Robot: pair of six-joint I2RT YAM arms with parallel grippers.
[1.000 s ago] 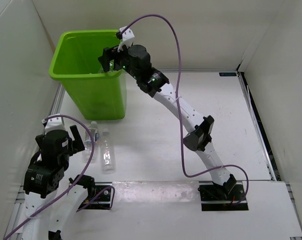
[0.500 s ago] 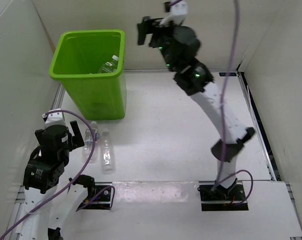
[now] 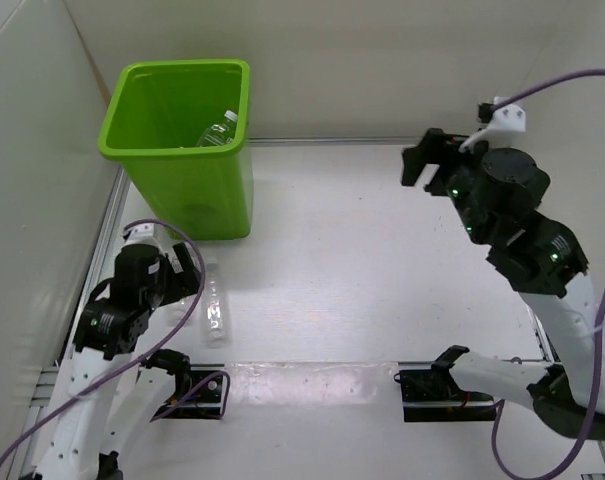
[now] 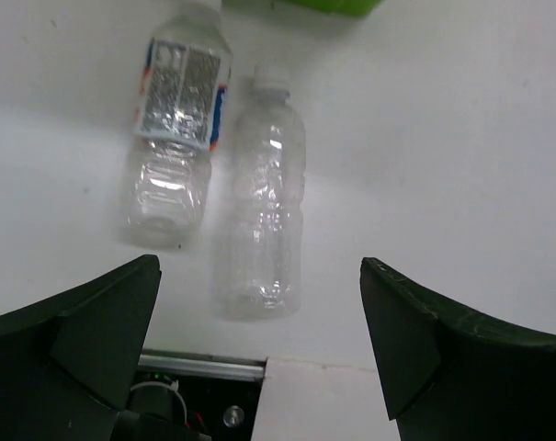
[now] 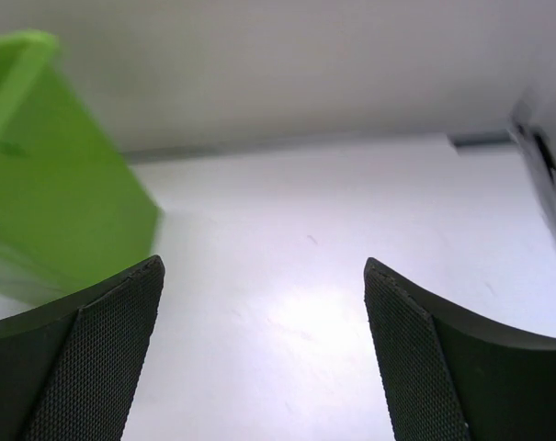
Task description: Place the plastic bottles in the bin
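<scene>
The left arm [image 3: 110, 322] crouches at the near-left corner with its wrist pitched down, the left gripper [image 4: 259, 266] spread wide and holding nothing. The right arm [image 3: 542, 260] rears up over the right edge, the right gripper [image 5: 264, 266] likewise gaping, empty and aimed leftward.

On the table [image 3: 362, 250], at your far left, stands the bin [image 3: 192, 190], with one bottle [image 3: 218, 128] inside it. In front of the bin, by your left arm, the labelled bottle [image 4: 178, 129] lies just left of a second bottle [image 4: 266, 220], with both caps toward the bin.
</scene>
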